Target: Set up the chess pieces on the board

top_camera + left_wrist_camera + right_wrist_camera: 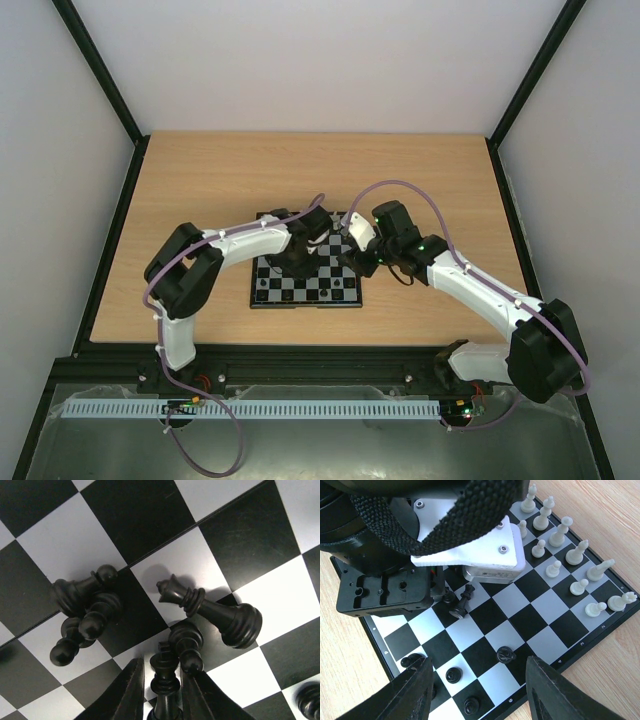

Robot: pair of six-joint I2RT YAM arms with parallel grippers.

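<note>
The board lies at mid-table. My left gripper is low over it, its fingers closed around a tipped-over black king. Beside the king lie a black queen, a fallen black piece and a heap of black pieces. My right gripper is open and empty above the board's edge. Below it stand a black piece and black pawns. The white pieces stand in two rows along the far side. The fallen queen also shows there.
The left arm's wrist housing fills the upper left of the right wrist view, close over the board. Bare wooden table surrounds the board. Black frame rails run along the table's sides.
</note>
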